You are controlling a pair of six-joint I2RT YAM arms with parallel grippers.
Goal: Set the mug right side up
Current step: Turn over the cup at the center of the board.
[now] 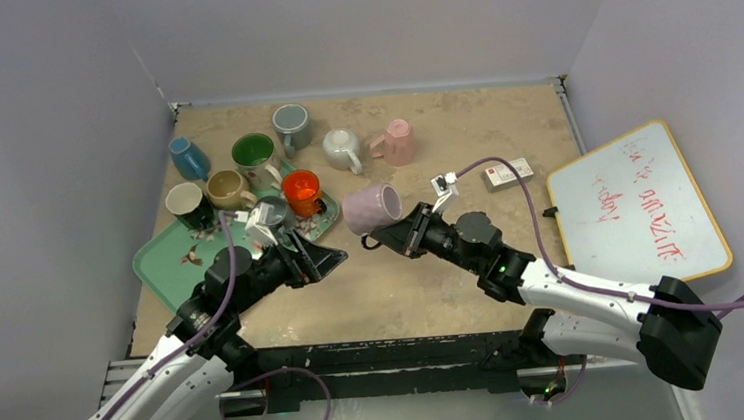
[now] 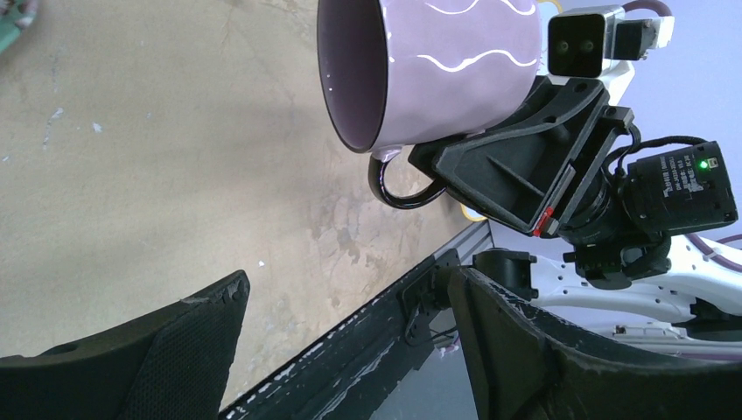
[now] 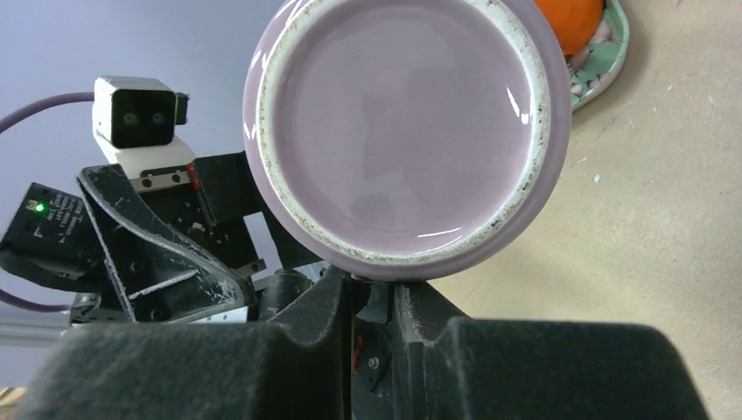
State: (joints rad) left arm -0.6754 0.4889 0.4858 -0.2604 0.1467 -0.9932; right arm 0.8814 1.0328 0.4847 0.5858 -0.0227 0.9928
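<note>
Left gripper (image 1: 324, 261): jaws wide, empty, beside the tray's (image 1: 157, 269) near-right edge.

Right gripper (image 1: 382, 237): clamped on the mug's handle (image 2: 404, 189). Mug (image 1: 373, 208) is off the table (image 1: 405, 293), over mid-surface, on its side, mouth facing the left arm.

Roughly half done by my read. Left: tip upright, set down.

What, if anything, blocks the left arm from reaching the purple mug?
Likely yes, nothing: the open left gripper faces the mug, which the right gripper holds by its handle above the table.
</note>
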